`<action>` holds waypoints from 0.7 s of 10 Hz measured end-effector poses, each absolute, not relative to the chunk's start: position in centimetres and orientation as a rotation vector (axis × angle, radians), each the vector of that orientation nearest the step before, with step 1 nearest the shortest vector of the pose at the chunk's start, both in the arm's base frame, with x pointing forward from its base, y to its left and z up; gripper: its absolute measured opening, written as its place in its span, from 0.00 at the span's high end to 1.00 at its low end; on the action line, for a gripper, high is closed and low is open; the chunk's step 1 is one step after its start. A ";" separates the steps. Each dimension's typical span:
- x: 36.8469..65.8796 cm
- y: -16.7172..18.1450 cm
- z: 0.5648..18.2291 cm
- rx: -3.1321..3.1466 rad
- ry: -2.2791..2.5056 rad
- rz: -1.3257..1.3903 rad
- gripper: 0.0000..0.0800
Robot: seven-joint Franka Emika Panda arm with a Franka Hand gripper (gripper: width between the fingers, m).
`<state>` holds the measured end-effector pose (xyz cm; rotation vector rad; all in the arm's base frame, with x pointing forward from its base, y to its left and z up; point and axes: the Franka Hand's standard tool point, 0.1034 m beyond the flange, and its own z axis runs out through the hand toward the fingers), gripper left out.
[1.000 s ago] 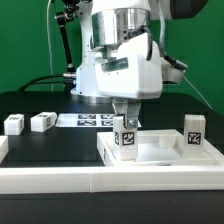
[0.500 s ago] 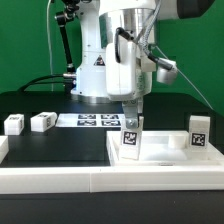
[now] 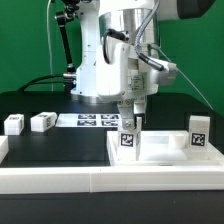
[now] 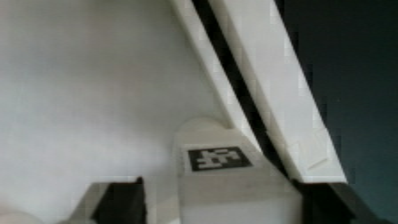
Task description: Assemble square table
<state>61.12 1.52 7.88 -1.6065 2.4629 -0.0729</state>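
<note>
The square tabletop, a white slab with a raised rim, lies at the front, towards the exterior view's right. My gripper is shut on a white tagged leg and holds it upright on the slab's corner nearest the exterior view's left. In the wrist view the leg sits between my two dark fingers, over the slab next to its rim; my gripper grips its sides. A second leg stands on the slab's corner at the exterior view's right.
Two loose legs lie on the black table at the exterior view's left. The marker board lies behind the slab. A long white border wall runs along the front. The arm's base stands at the back.
My hand has turned about its upright axis with the leg in it. The leg shifted slightly to the exterior view's right, then back a little.
</note>
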 end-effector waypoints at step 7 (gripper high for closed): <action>61.1 1.8 7.8 -2.339 1.839 -0.117 0.19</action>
